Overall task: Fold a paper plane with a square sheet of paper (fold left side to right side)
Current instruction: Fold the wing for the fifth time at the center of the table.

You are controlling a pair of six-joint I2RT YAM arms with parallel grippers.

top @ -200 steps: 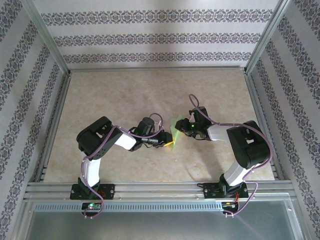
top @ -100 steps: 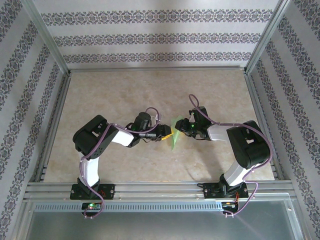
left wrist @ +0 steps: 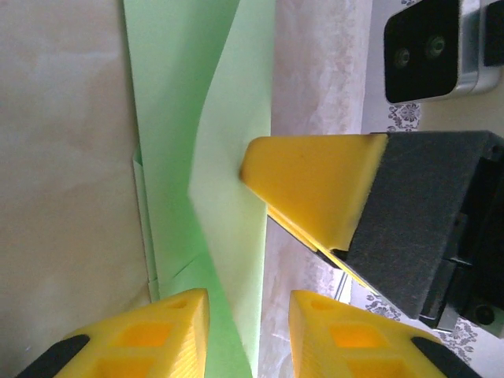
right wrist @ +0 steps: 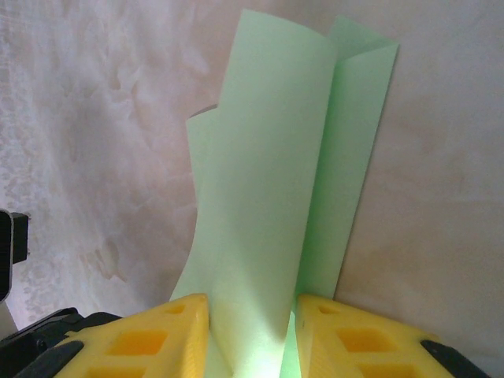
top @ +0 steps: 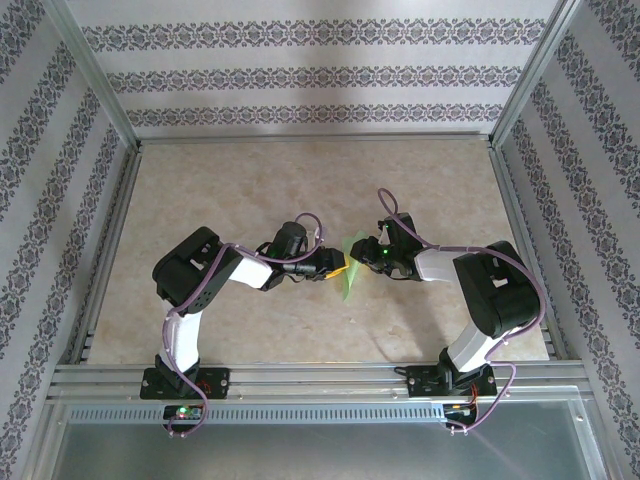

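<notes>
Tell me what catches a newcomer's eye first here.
A folded light green paper stands up off the table at its middle. The right hand stands part open around one edge, and the left hand straddles it from the left.

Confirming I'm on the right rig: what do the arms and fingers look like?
The left arm and right arm have black joint housings, white links and purple cables alongside. The fingers are yellow wedges with hollow pockets on black mounts. A green light glows at the right wrist.
</notes>
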